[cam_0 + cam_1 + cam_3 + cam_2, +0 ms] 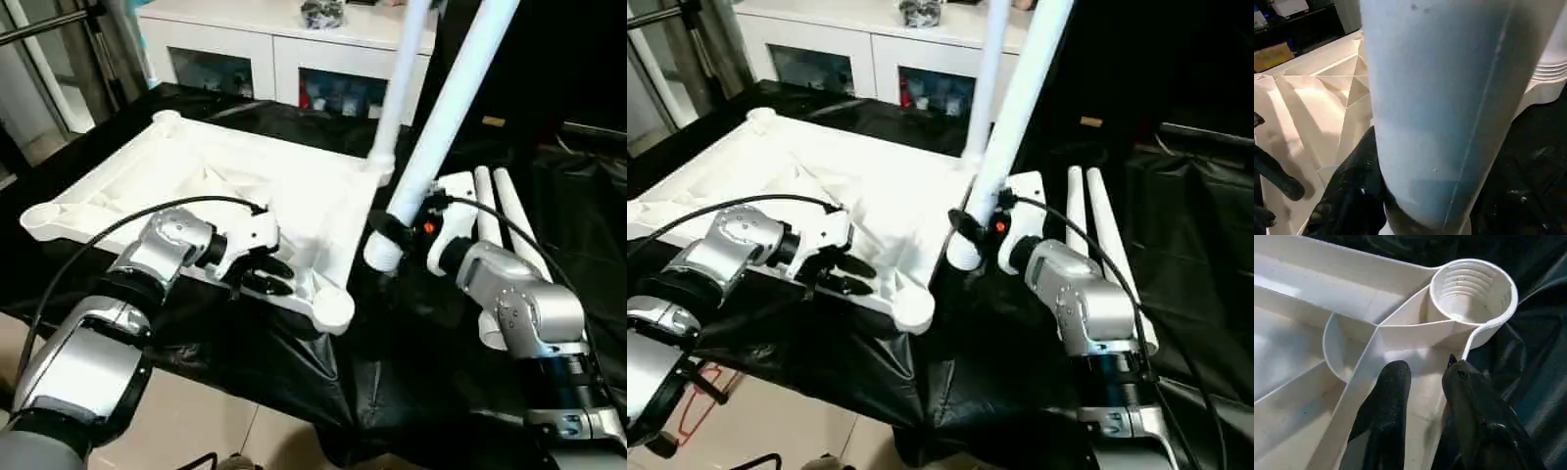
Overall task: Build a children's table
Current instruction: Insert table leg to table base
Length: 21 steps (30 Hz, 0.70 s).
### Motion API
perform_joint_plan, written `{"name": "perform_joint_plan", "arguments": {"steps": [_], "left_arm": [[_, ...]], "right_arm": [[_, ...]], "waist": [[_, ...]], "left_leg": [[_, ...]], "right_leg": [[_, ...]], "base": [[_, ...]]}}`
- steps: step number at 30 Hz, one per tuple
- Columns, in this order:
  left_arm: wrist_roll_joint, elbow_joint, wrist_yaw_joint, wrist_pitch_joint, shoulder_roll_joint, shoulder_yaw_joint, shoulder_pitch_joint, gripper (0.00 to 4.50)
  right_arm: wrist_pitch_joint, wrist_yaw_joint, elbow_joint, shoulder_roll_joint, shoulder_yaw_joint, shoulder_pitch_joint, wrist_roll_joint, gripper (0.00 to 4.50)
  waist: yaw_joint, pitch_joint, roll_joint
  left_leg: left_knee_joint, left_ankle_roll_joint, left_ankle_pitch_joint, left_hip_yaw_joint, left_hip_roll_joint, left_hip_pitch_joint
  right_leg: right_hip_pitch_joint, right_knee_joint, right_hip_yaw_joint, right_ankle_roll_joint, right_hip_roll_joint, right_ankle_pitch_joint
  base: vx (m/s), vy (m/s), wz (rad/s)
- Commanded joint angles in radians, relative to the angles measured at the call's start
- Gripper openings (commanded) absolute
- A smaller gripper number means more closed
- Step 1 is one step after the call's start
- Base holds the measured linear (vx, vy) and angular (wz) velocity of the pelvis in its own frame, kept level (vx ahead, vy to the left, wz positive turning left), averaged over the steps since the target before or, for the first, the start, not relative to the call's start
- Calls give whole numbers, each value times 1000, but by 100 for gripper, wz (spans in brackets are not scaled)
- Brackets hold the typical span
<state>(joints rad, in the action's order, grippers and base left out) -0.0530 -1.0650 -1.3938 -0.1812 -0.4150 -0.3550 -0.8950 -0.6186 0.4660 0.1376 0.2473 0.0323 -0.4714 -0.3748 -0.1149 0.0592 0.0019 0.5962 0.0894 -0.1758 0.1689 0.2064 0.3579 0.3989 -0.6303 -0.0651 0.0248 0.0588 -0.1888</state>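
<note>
The tabletop (211, 186) lay ribbed side up on the black-draped bench (549, 196), so its sockets faced upward. The left pincer (266, 272) stood partly open astride the rim just beside the near corner socket (1471, 291), probably steadying it. The right pincer (387, 233) clasped a tilted leg (446, 113), its end near that socket, likely for insertion.

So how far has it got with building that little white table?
One long white tube leg already stands in the upturned white plastic tabletop. The right gripper holds a second leg; the left gripper straddles the rim beside an empty socket. Two spare legs lie waiting.
</note>
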Motion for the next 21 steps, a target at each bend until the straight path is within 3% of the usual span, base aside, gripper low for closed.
{"name": "perform_joint_plan", "arguments": {"steps": [1, 10, 13, 15, 19, 21], "left_arm": [[-4, -5, -33, 8, 4, -10, -3, 149], [-8, 24, -84, 30, -2, 1, 8, 149], [-35, 12, -53, 1, -6, -12, 11, 149], [-105, -24, 39, -71, -13, -47, 16, 149], [-133, -42, 101, -74, -12, -53, 14, 149], [-126, -40, 103, -60, -12, -41, 15, 114]], "right_arm": [[14, 0, -21, 2, 6, 2, 6, 188], [14, 7, -15, 10, 5, -6, 7, 188], [15, 8, -13, 11, 2, -8, 10, 188], [15, 9, -12, 10, -1, -11, 11, 188], [14, 10, -14, 10, -1, -10, 11, 188], [15, 10, -14, 11, -1, -9, 10, 188]], "waist": [[-5, -75, 11], [-6, -73, 11], [-5, -73, 10], [-3, -72, 10], [-3, -73, 11], [-3, -72, 10]], "left_leg": [[-68, 38, -194, -6, 17, -6], [-70, 35, -198, -6, 19, -7], [-70, 34, -196, -6, 19, -6], [-71, 36, -209, -8, 19, -7], [-71, 38, -205, -7, 19, -7], [-71, 38, -203, -8, 20, -8]], "right_leg": [[-62, 76, 52, 201, 82, -139], [-60, 78, 53, 197, 84, -165], [-61, 79, 53, 193, 84, -166], [-60, 82, 52, 176, 82, -185], [-59, 81, 53, 172, 84, -189], [-58, 82, 53, 175, 84, -186]], "base": [[0, 0, 0], [0, 0, 0], [0, 0, 0], [0, 0, 0], [0, 0, 0], [0, 0, 0]]}}
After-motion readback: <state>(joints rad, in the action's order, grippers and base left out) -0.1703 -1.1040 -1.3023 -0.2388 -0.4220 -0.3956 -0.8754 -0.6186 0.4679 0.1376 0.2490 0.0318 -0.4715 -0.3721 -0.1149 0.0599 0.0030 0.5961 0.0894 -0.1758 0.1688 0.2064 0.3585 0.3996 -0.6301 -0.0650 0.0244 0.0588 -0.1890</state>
